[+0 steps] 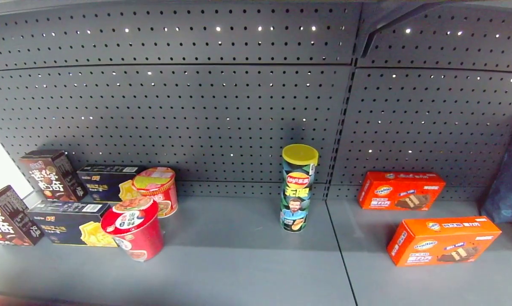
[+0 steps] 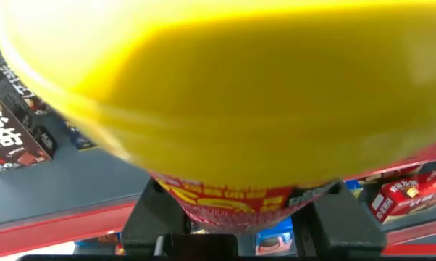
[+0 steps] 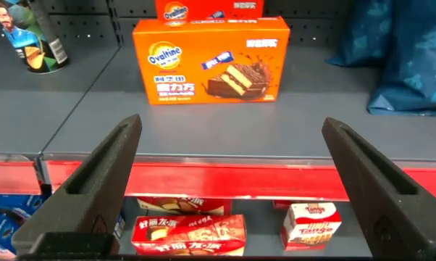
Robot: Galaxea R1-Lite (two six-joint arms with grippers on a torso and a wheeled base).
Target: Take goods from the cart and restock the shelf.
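A container with a yellow end and a red-and-yellow body [image 2: 232, 94] sits right in front of the left wrist camera, and my left gripper [image 2: 236, 221] is shut on it, one black finger on each side. My right gripper [image 3: 232, 130] stands open with nothing in it, in front of the grey shelf's red front edge [image 3: 203, 180]. Just beyond it lies an orange box [image 3: 211, 61]. On the shelf board [image 1: 239, 259] stand a yellow-lidded chips can [image 1: 298, 189], two orange boxes [image 1: 400, 190] [image 1: 443, 240] and two red cup noodles [image 1: 135, 227] [image 1: 156, 189].
Dark snack boxes [image 1: 52, 174] [image 1: 9, 216] and navy boxes [image 1: 69, 221] [image 1: 107, 180] crowd the shelf's left end. A blue bag [image 1: 509, 178] leans at the far right. Open board lies between the cups and the can. A lower shelf holds red boxes [image 3: 189, 232].
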